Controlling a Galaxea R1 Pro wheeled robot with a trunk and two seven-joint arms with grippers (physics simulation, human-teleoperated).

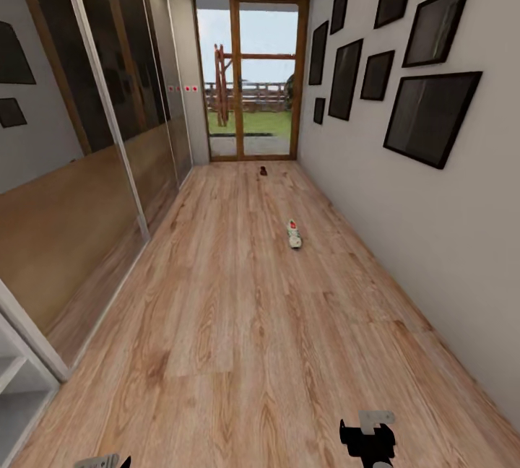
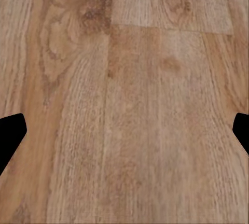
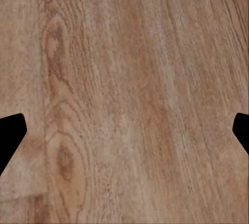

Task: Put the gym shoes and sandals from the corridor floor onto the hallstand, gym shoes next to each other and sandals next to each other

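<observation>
No readable writing, your left pincer [image 2: 124, 130] and right pincer [image 3: 124, 130] spread wide, empty, over corridor floor [image 1: 238, 323], gym shoe [image 1: 294, 234] ahead, sandal [image 1: 263, 171] near glass door [image 1: 249, 74], framed pictures [image 1: 431, 115] beside.

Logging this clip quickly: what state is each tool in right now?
Left tool: open, empty, over the corridor floor.
Right tool: open, empty, over the floor.

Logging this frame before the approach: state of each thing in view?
Gym shoe: on the floor, mid-corridor, nearer the right wall, not on any rack.
Sandal: on the floor far down the corridor, near the glass door.
Glass door: shut.
Left hand: open, empty, over bare floor.
Right hand: open, empty, over bare floor.
</observation>
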